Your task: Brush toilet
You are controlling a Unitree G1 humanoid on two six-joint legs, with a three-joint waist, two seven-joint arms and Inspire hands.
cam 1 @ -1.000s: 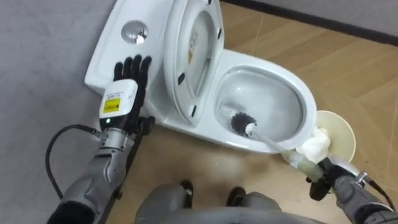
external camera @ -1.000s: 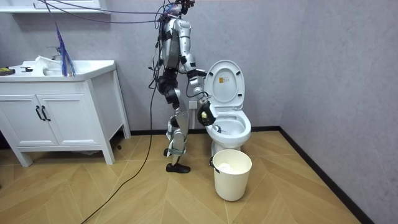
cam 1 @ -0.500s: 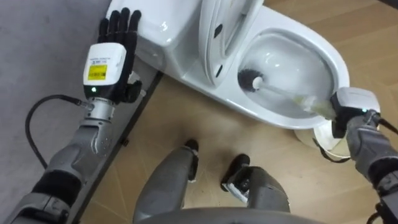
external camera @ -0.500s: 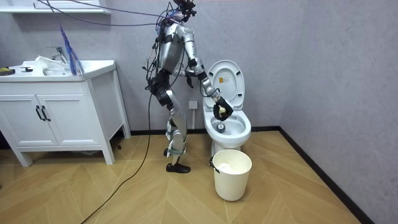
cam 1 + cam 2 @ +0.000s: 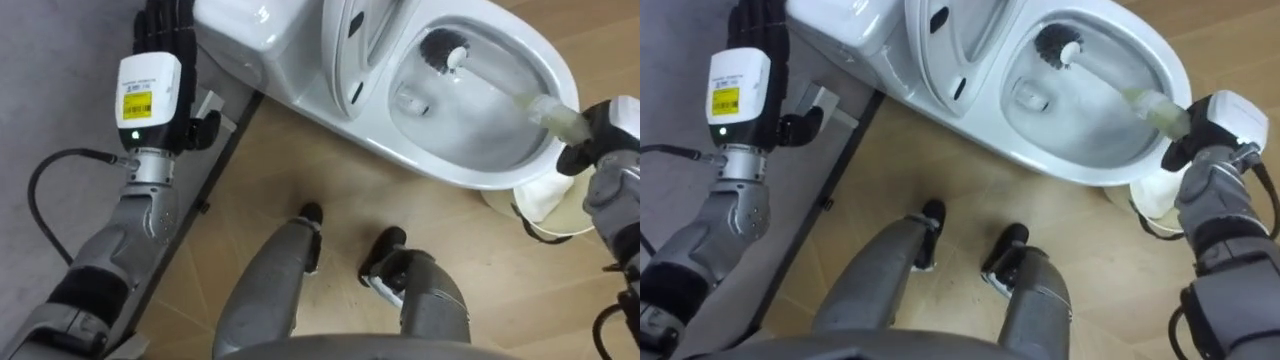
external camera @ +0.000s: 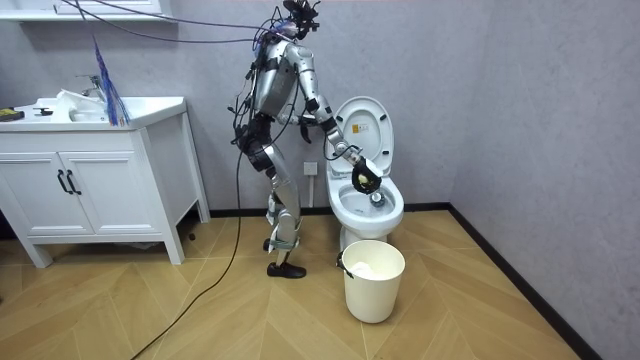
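Scrubbing a white ceramic toilet [image 5: 440, 175], the right hand [image 5: 1218, 125] wraps its fingers round a black-bristled brush [image 5: 1055, 45], left hand [image 5: 152, 85] flat; flicking risks splashes.

The left hand [image 5: 150, 85] is held up at the end of a bent left arm, its back toward the head camera and its fingers straight and close together. The right arm stretches forward and down, with the right hand [image 5: 1212, 130] curled round the brush handle [image 5: 1152, 107].
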